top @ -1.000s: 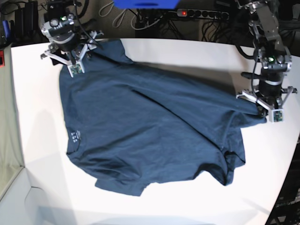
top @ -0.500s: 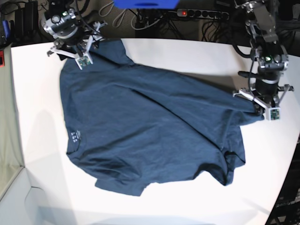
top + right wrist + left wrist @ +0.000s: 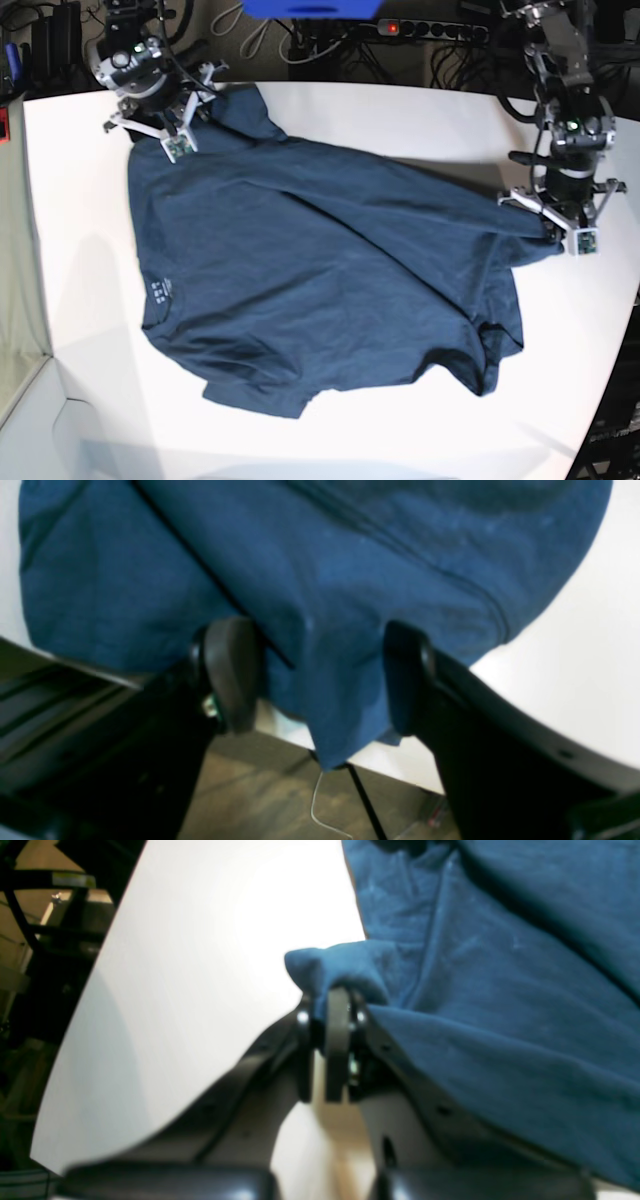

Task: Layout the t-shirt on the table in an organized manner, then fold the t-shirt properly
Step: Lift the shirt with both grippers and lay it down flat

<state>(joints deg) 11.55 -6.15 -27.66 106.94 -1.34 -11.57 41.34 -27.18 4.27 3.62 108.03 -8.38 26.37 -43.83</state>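
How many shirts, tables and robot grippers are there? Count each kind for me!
t-shirt: 1
table: 1
Grippers: 2, the left gripper and the right gripper
Total: 4

This looks like a robotics lab or test bench rather than a home. A large smooth white tabletop with a curved edge carries two camera-fitted robot arms at its ten and two o'clock edges, and behind it, at twelve o'clock, a black power strip with a lit red switch lies among tangled dark and white cables on the floor.
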